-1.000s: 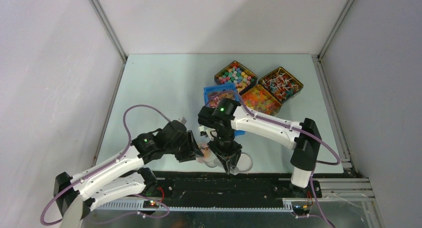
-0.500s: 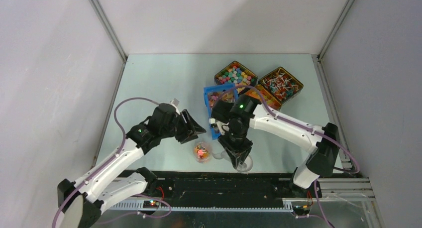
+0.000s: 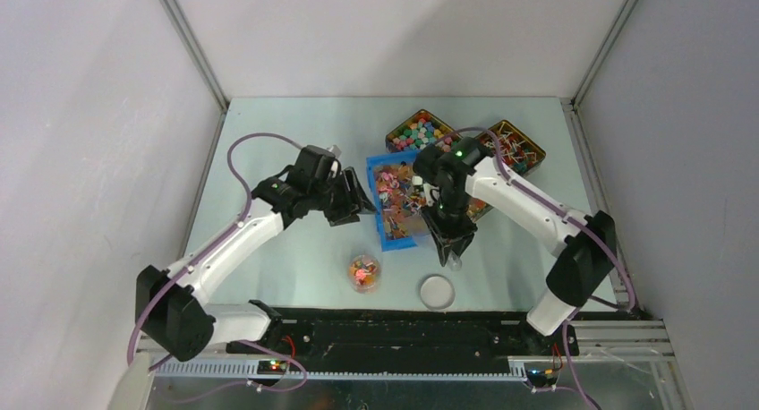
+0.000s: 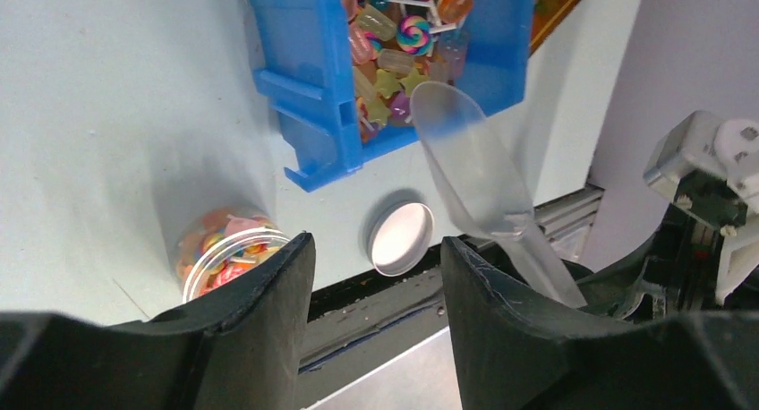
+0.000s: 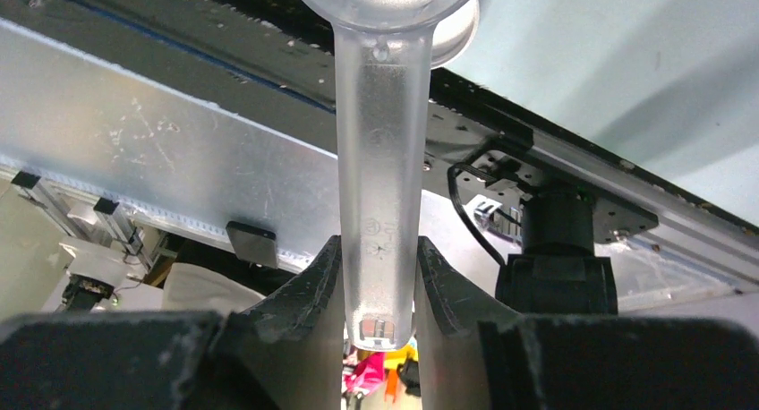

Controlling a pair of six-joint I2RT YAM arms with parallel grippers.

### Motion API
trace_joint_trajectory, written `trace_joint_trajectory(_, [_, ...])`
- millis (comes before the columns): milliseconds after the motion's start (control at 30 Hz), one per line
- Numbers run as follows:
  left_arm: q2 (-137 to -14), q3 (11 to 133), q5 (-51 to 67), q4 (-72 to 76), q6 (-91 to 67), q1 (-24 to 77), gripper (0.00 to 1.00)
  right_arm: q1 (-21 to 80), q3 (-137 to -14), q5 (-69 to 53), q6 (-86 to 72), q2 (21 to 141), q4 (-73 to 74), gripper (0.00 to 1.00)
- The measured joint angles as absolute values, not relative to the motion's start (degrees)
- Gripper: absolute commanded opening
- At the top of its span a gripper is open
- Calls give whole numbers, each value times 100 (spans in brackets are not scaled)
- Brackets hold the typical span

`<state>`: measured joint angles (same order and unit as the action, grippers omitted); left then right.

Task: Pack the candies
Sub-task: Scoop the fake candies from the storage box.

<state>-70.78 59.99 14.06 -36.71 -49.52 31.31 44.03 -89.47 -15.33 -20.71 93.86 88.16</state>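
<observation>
Where the table lies nearest the arm bases, a round white lid rests flat, on the near side of the blue bin and apart from it. Left of the lid, also on the bin's near side, a small clear jar stands upright and uncapped, with some of the candies in it: orange, pink and red. Just off the bin's near right corner, the right gripper points down with its jaws clenched on the handle of a clear plastic scoop. The scoop's bowl hangs above the bin's near right corner. At the bin's left wall hovers the left gripper, its jaws spread wide with nothing between them. More wrapped candies fill the bin, mixed with swirl lollipops on white sticks. Beyond the bin sits a square tin of multi-coloured sweets. Beyond the bin to the right, a tin of lollipops sits. At the bin's right side, a tin of orange sweets is largely hidden under the right arm.
</observation>
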Motion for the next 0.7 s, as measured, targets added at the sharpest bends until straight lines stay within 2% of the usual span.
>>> trace_joint_trajectory(400, [-7389,6106,1306,-4045,-4517,3131,60,4348,-9697,-1035,-1973,10527,8947,0])
trace_joint_trajectory(700, [-7030,5476,1256,-3986,-4563,3131,60,4383,-10536,-899,-1999,11441,9056,0])
